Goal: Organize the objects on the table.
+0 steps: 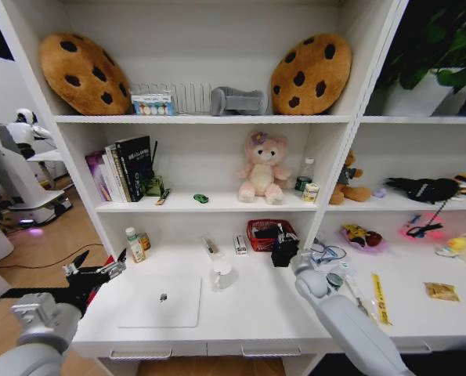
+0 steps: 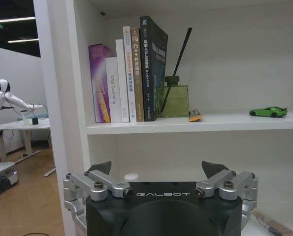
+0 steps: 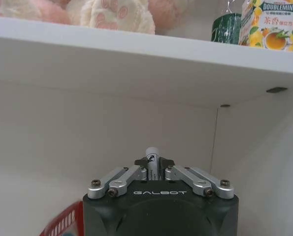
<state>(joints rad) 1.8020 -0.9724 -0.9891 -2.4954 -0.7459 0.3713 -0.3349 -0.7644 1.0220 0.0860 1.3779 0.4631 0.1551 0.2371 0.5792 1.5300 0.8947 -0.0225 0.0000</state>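
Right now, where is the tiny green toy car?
In the head view, the green toy car sits on the middle shelf, between the books and the pink plush.

We see our grey arms ending in black gripper housings point(image 2: 158, 209) marked GALBOT in white — silver screwed links, black fingertips point(image 2: 101, 168).

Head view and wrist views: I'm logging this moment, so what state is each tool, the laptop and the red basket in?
Left tool: open, empty, off the desk's left end.
Right tool: shut on a small white tube, beside the red basket.
Silver laptop: closed, flat on the desk.
Red basket: upright, holding dark items.
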